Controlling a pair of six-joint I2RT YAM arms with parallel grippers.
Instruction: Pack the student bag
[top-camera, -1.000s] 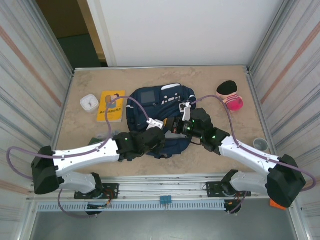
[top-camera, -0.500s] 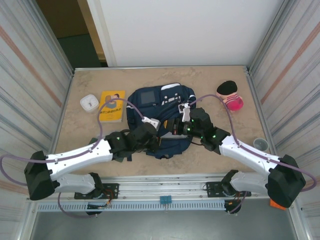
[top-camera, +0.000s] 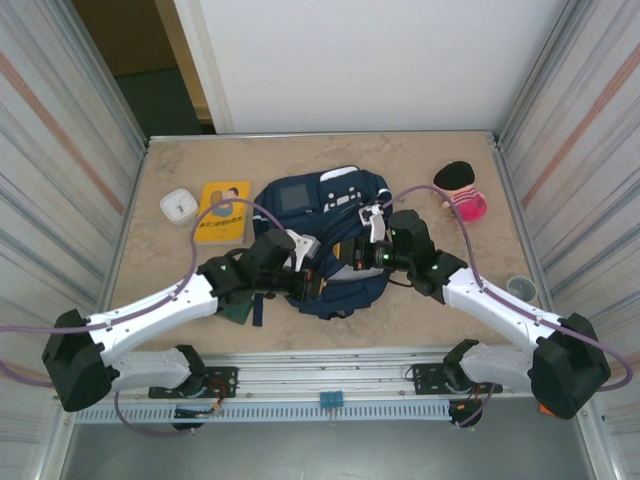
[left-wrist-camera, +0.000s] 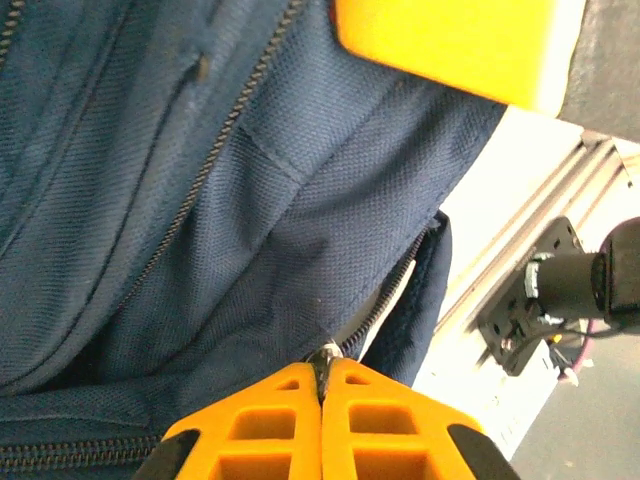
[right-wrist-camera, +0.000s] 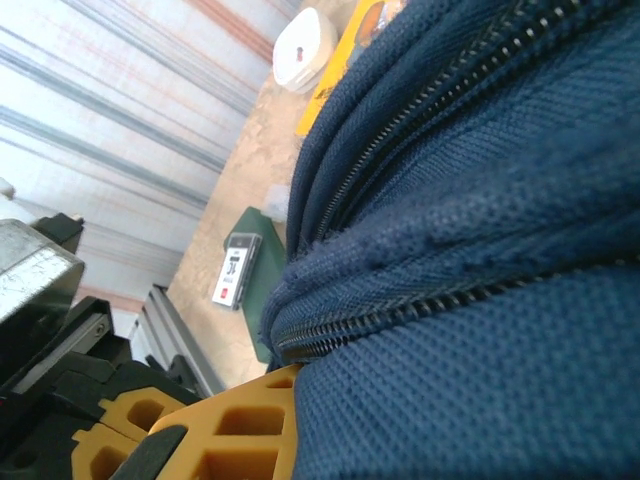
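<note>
Left wrist view: the left gripper is seen fully closed, its orange fingers pinching the small metal zipper pull at the near edge of the student bag. Only the very tips hold the pull, so it could be lost if the pull were drawn off the line of the zipper teeth. A loose fold of navy fabric lies just beside the slider and could be caught, jamming the zipper.

The bag lies flat at the middle of the table, between the two arms. The right gripper is closed against the bag's near right side. Whether fabric is actually held between its jaws cannot be told. If nothing is held, the soft bag is judged likely to be dragged along instead of the zipper running.

A dark green object lies under the left forearm and could be knocked by it. Farther back, a yellow book sits just beside the bag and could be pushed by a sliding bag. A white box and a pink-and-black item lie well apart from it.
</note>
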